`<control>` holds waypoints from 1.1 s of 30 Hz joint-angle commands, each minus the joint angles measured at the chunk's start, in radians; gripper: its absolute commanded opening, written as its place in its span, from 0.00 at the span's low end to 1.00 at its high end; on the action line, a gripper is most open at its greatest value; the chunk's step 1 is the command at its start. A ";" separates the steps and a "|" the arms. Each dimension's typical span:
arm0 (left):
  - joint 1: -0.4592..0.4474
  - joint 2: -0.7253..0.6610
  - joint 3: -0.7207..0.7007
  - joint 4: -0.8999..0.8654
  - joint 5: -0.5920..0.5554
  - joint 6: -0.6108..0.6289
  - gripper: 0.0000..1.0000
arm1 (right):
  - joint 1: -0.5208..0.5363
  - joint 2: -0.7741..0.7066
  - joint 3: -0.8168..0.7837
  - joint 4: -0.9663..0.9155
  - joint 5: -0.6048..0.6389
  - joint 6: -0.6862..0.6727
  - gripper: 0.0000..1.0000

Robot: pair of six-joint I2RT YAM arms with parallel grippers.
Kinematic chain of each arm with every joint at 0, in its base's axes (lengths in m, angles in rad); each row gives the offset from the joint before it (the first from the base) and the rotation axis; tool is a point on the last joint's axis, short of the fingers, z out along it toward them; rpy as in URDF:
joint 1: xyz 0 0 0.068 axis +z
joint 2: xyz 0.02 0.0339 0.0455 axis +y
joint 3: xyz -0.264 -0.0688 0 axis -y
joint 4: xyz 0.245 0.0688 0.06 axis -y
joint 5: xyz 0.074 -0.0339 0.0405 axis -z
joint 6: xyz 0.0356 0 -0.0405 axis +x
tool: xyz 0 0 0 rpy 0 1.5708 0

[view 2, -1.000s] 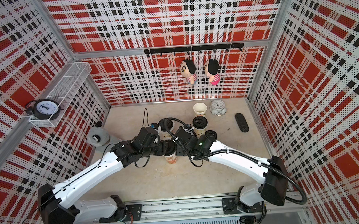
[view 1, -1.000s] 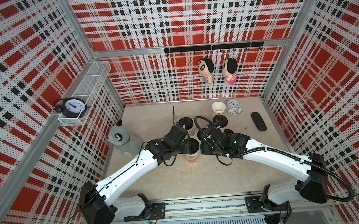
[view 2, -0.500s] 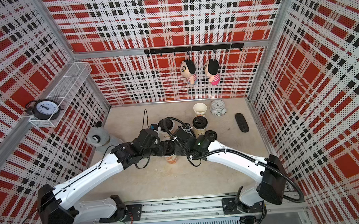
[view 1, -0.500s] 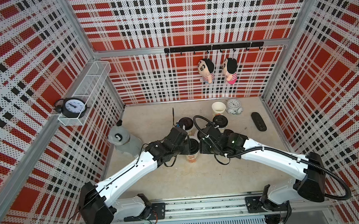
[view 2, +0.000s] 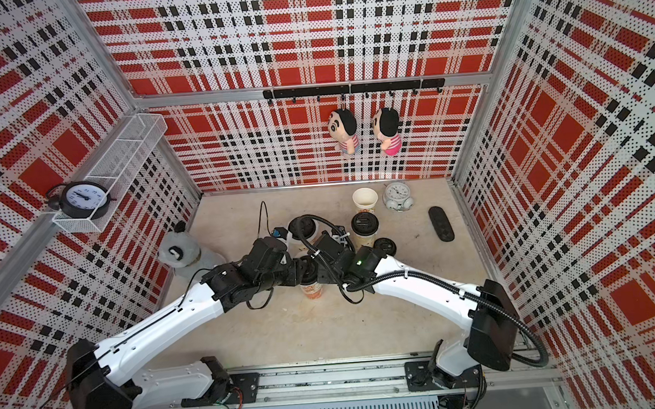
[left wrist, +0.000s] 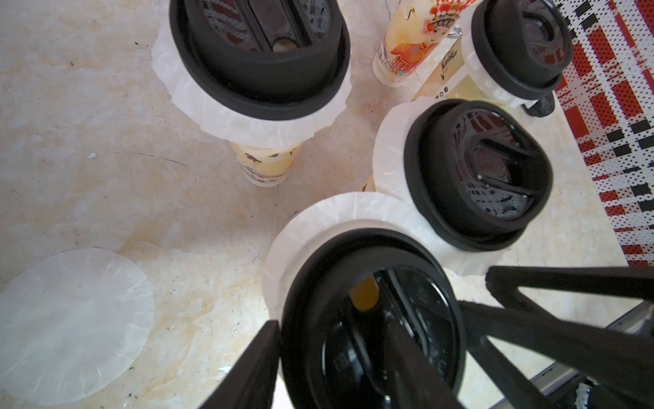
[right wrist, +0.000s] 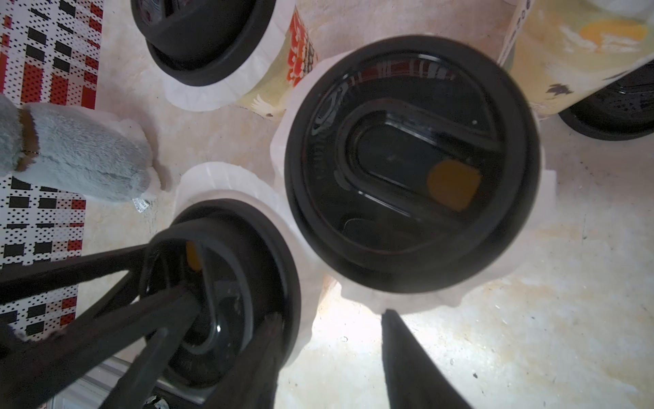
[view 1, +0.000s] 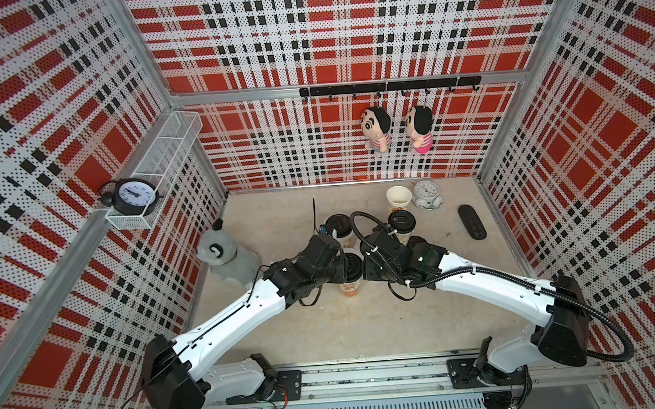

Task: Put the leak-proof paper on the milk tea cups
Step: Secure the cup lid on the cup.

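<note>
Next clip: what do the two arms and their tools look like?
Both arms have white link shells with black joints. The left arm carries thin black cables; the right arm a corrugated black hose and a green light. The left tool and right tool have slim, tapering black fingers.

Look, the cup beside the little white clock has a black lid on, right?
No. The milk tea cup beside the little white alarm clock has no lid on; its mouth is open. Both top views show it.
</note>
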 commanded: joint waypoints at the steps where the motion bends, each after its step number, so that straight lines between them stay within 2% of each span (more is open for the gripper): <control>1: -0.010 0.008 -0.037 -0.081 0.035 0.002 0.50 | 0.005 0.024 -0.010 0.020 -0.003 0.037 0.47; 8: -0.009 0.009 -0.057 -0.064 0.039 0.003 0.50 | 0.030 0.006 -0.189 0.088 -0.069 0.118 0.46; 14: -0.009 0.002 -0.083 -0.055 0.043 -0.007 0.51 | 0.072 0.015 -0.271 0.098 -0.081 0.177 0.46; 27: 0.001 -0.006 -0.147 -0.022 0.047 -0.020 0.51 | 0.133 0.034 -0.320 0.081 -0.067 0.217 0.46; 33: 0.022 0.002 -0.169 -0.012 0.054 -0.022 0.51 | 0.133 -0.012 -0.263 0.043 -0.049 0.158 0.49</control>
